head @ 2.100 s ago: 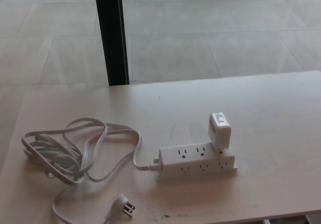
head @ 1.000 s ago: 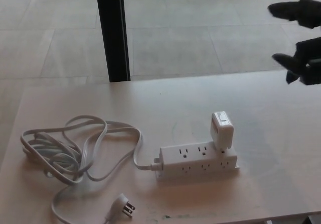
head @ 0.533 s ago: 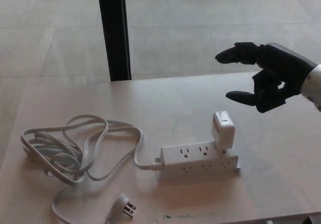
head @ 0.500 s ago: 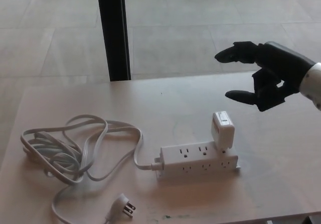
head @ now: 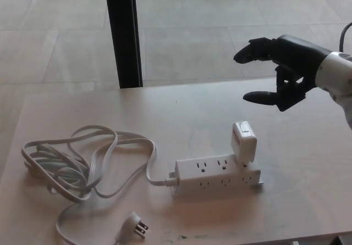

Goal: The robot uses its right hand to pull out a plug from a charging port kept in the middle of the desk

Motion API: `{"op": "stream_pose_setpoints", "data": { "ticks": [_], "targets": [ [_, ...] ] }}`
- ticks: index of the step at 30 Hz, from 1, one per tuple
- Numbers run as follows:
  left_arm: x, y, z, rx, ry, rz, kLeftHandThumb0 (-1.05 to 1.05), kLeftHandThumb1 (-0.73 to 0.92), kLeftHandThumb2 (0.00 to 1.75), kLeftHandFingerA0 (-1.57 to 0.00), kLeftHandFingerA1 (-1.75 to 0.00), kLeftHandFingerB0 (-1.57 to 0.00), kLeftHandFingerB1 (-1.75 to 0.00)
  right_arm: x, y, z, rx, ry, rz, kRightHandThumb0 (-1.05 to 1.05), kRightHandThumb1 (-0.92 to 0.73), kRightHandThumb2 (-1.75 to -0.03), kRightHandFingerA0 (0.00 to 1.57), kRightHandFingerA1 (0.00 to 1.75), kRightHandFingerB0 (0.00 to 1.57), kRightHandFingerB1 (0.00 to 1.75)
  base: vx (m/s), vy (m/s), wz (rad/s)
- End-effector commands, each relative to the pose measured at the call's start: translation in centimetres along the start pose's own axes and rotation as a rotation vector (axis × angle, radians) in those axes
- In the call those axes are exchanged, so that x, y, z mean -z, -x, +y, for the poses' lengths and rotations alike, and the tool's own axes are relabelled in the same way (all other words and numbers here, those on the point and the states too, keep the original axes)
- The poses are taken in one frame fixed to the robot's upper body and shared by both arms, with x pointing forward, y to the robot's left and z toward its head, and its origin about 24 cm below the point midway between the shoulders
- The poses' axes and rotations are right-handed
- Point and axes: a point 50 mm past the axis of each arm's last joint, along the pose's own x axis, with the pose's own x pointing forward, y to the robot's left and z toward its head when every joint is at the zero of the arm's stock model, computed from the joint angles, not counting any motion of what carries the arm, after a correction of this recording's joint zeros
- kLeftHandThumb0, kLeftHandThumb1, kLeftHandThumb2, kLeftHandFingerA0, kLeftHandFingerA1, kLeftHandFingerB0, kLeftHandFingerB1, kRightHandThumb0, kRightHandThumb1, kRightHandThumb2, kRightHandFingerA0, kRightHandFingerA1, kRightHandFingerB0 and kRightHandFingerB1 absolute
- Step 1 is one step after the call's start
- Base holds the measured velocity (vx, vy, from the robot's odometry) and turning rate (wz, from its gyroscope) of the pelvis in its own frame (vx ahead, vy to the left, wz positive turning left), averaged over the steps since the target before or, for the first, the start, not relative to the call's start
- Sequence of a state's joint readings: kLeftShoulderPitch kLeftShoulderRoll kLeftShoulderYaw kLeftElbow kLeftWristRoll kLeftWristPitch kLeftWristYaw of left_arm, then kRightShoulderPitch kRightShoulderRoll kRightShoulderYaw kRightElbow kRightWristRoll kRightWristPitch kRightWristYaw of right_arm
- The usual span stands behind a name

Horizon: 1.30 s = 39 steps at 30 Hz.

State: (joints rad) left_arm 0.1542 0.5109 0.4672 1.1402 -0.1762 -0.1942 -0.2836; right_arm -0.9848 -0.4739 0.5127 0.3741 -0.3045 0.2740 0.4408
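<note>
Hovering above the desk (head: 308, 146), the right hand (head: 283, 69) is holding its fingers partly open and gripping nothing. Below and slightly left of it, the white plug (head: 243, 142) is standing upright in the right end of the power strip (head: 215, 176), mid-desk.

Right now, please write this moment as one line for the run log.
stage: approach | right hand: open, above and behind charger | charger: plugged into power strip | cord: coiled at left | left hand: not in view
</note>
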Motion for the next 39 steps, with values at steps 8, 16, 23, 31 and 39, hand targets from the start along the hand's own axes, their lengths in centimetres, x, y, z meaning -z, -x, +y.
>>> {"op": "stream_pose_setpoints", "data": {
  "ticks": [8, 16, 23, 31, 39],
  "targets": [
    [-0.6, 0.0, 0.4, 0.003, -0.024, -0.022, -0.79, 0.92, 0.73, -0.56, -0.47, -0.32, -0.37, 0.3, -1.0, 2.1, -0.073, 0.088, 0.046, -0.9, -0.67, -0.61, 0.76, 1.66, 0.18, 0.35, 0.0, 0.0, 0.0],
    [-1.0, -0.2, 0.2, 0.007, -0.002, -0.03, -0.74, 0.76, 1.12, -0.5, -0.59, -0.25, -0.5, 1.7, -1.0, 1.9, -0.099, 0.144, 0.091, -0.93, -0.68, -0.65, 0.65, 1.49, 0.2, 0.33, 0.0, 0.0, 0.0],
    [-1.4, -0.4, 0.0, 0.008, 0.002, -0.041, -0.74, 0.77, 1.12, -0.51, -0.6, -0.25, -0.5, 1.7, -1.0, 2.5, -0.168, 0.112, 0.104, -0.9, -0.66, -0.62, 0.67, 1.35, 0.16, 0.31, 0.0, 0.0, 0.0],
    [-1.5, -0.5, -0.2, -0.001, -0.003, -0.044, -0.78, 0.92, 0.73, -0.6, -0.48, -0.31, -0.37, 1.1, -1.3, 5.0, -0.234, 0.089, 0.079, -0.96, -0.52, -0.9, 0.86, 1.43, 0.1, 0.42, 0.0, 0.0, 0.0],
    [-1.9, -0.7, -0.3, 0.009, 0.003, -0.053, -0.74, 0.78, 1.13, -0.53, -0.61, -0.27, -0.51, 2.4, -1.1, 5.9, -0.281, 0.081, 0.128, -0.94, -0.65, -0.62, 0.58, 1.19, 0.15, 0.32, 0.0, 0.0, 0.0]
  ]
}}
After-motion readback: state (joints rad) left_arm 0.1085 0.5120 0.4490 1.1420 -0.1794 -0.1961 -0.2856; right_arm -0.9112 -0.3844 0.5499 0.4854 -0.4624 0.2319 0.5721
